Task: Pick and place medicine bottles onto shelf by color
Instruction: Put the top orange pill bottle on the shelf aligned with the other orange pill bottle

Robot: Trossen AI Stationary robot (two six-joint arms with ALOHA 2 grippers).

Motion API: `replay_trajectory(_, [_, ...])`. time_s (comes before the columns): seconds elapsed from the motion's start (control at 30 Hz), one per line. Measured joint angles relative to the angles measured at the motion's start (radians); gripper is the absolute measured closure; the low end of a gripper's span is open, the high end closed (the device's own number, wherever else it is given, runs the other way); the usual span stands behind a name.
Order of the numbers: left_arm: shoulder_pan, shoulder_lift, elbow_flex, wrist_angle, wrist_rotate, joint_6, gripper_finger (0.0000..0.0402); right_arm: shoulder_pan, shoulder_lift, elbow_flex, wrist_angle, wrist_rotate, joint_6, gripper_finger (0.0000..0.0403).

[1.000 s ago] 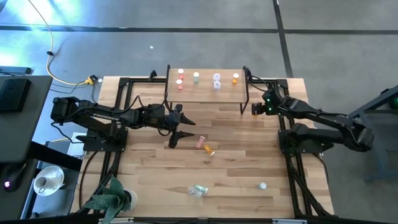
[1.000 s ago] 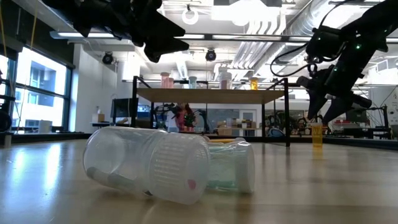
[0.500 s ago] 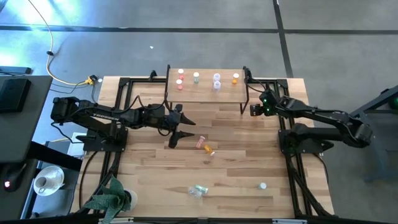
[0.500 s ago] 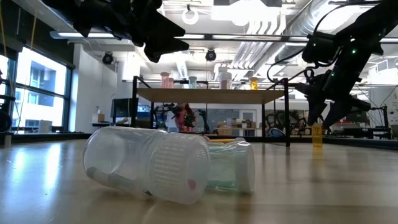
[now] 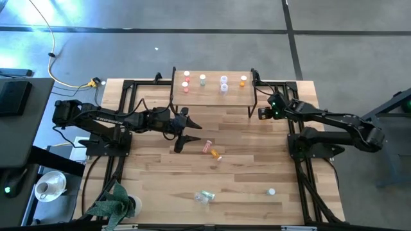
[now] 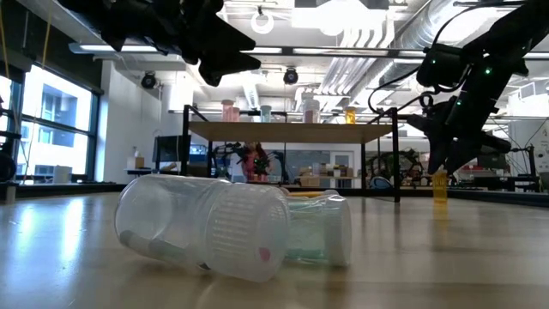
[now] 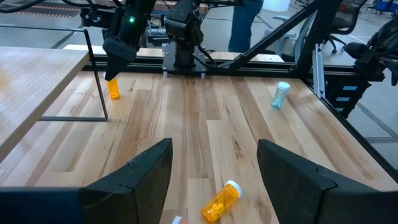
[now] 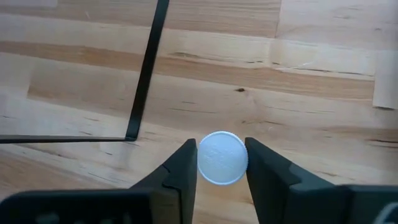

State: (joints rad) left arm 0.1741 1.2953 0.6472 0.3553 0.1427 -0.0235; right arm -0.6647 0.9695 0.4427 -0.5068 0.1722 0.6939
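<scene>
We see the right claw [image 8: 222, 163] pinching the white cap of an orange bottle [image 7: 114, 89] beside the shelf [image 5: 212, 92] leg, while the left claw [image 7: 214, 165] hangs wide open, holding nothing.

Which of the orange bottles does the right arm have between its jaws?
The upright orange bottle beside the shelf's right leg; the right gripper is closed on its white cap. The other orange bottle lies on its side mid-table; a third stands on the shelf.
</scene>
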Motion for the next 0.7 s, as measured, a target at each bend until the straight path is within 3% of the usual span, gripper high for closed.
replay_trajectory(0.47, [0.0, 0.0, 0.0, 0.0, 0.0, 0.0, 0.0179, 0.0, -0.063, 0.004, -0.015, -0.043, -0.04, 0.0303])
replay_trajectory(0.7, [0.0, 0.0, 0.0, 0.0, 0.0, 0.0, 0.0179, 0.019, -0.154, 0.116, -0.16, -0.025, -0.044, 0.0303])
